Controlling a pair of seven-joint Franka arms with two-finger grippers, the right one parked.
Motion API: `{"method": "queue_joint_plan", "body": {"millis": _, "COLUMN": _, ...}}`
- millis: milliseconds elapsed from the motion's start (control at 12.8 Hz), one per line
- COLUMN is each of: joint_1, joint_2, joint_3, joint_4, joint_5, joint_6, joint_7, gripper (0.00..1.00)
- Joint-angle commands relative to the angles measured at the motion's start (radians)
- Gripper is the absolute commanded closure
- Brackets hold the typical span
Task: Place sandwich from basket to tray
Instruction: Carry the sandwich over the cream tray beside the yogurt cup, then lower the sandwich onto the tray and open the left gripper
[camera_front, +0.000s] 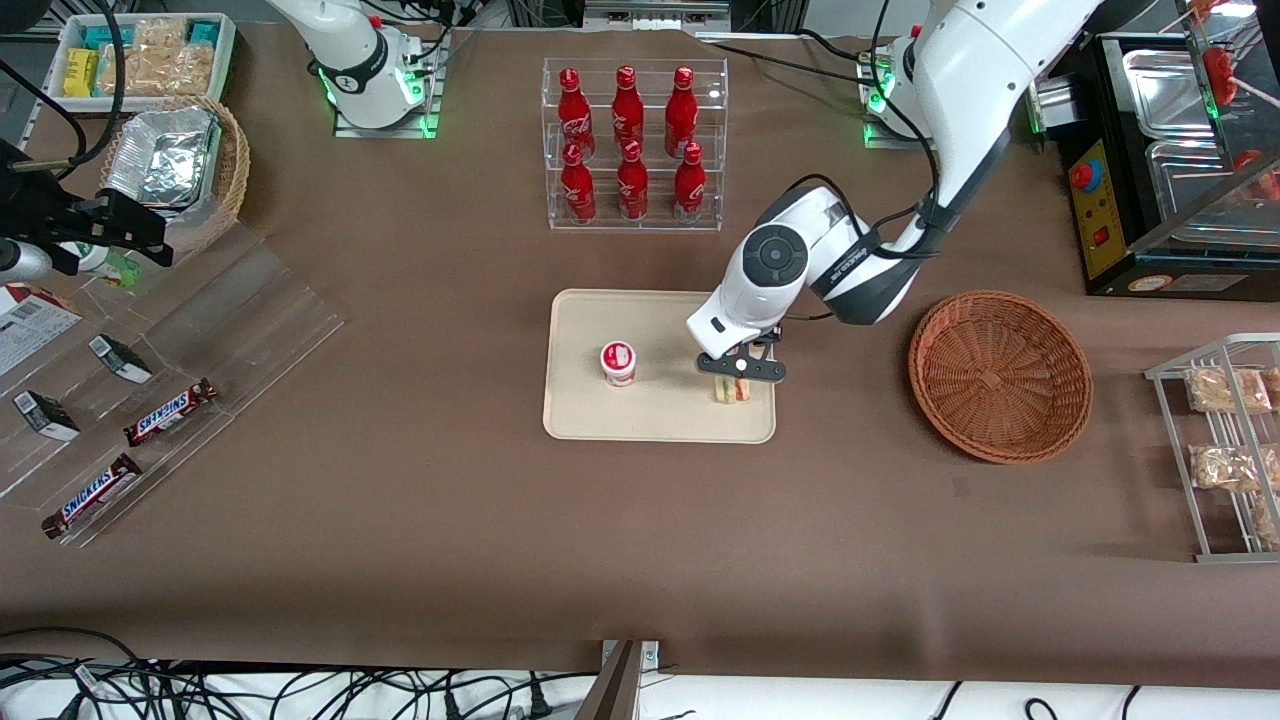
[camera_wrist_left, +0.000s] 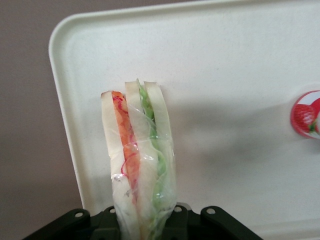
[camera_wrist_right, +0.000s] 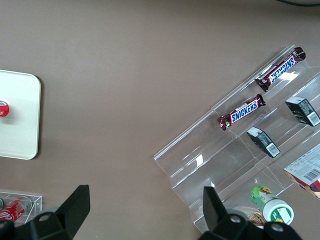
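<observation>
Where the left arm bends down over the table, we see its gripper (camera_front: 741, 380) closed on the sandwich (camera_front: 731, 390), low over the tray (camera_front: 660, 420) at the edge nearest the basket (camera_front: 1000, 375). From the wrist camera we see the black gripper (camera_wrist_left: 145, 222) clamping the wrapped wedge (camera_wrist_left: 140, 165) at one end, so that the bread slices stand on edge with the orange and red filling in one gap and the green in the other. We cannot tell whether the sandwich touches the cream tray surface (camera_wrist_left: 225, 65) or hangs just above it. On the same tray, well apart from the sandwich and toward the parked arm's end, we find a small round cup (camera_front: 618, 362) with a red and white lid. The reddish-brown woven basket lies on the brown table near the tray, toward the working arm's end. Farther from the front camera than the tray, we see a clear rack of red bottles (camera_front: 630, 140).
</observation>
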Motion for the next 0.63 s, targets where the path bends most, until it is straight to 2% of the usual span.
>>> {"method": "queue_joint_plan", "body": {"millis": 0, "joint_1": -0.033, "joint_2": 0.034, "joint_3": 0.005, "joint_4": 0.033, "joint_5": 0.027, "joint_6": -0.005, "joint_7": -0.025, "gripper": 0.90}}
{"method": "queue_joint_plan", "body": {"millis": 78, "joint_1": -0.032, "joint_2": 0.035, "joint_3": 0.005, "joint_4": 0.035, "joint_5": 0.028, "joint_6": -0.005, "joint_7": -0.025, "gripper": 0.66}}
{"method": "queue_joint_plan", "body": {"millis": 157, "joint_1": -0.032, "joint_2": 0.035, "joint_3": 0.005, "joint_4": 0.035, "joint_5": 0.031, "joint_6": -0.004, "joint_7": -0.016, "gripper": 0.36}}
{"method": "queue_joint_plan", "body": {"millis": 235, "joint_1": -0.024, "joint_2": 0.032, "joint_3": 0.005, "joint_4": 0.038, "joint_5": 0.043, "joint_6": -0.005, "joint_7": -0.013, "gripper": 0.13}}
{"method": "queue_joint_plan", "body": {"millis": 313, "joint_1": -0.026, "joint_2": 0.029, "joint_3": 0.005, "joint_4": 0.060, "joint_5": 0.045, "joint_6": -0.020, "joint_7": -0.019, "gripper": 0.00}}
{"method": "queue_joint_plan", "body": {"millis": 548, "joint_1": -0.024, "joint_2": 0.012, "joint_3": 0.002, "joint_4": 0.148, "joint_5": 0.034, "joint_6": -0.146, "joint_7": -0.025, "gripper": 0.00}}
